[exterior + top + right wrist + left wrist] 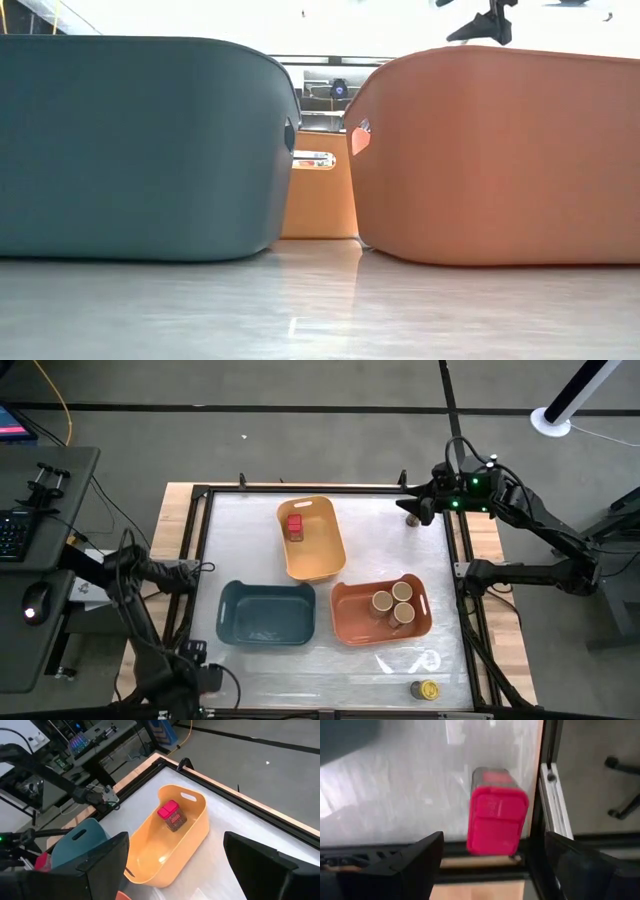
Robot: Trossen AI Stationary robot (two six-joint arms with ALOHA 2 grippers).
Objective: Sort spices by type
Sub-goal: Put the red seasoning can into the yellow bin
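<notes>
1. Left gripper (490, 865): fingers spread, a red tin (496, 820) in front of them at the table's 7 o'clock corner; lid embossing unreadable.
2. Right gripper (420, 508): fingers spread, holding nothing, at 1 o'clock.
3. Second red tin (294, 525) in yellow bin (325, 560); three tan-lidded jars (393, 603) in orange bin (355, 625); yellow-lidded jar (427, 689) at 5 o'clock.
</notes>
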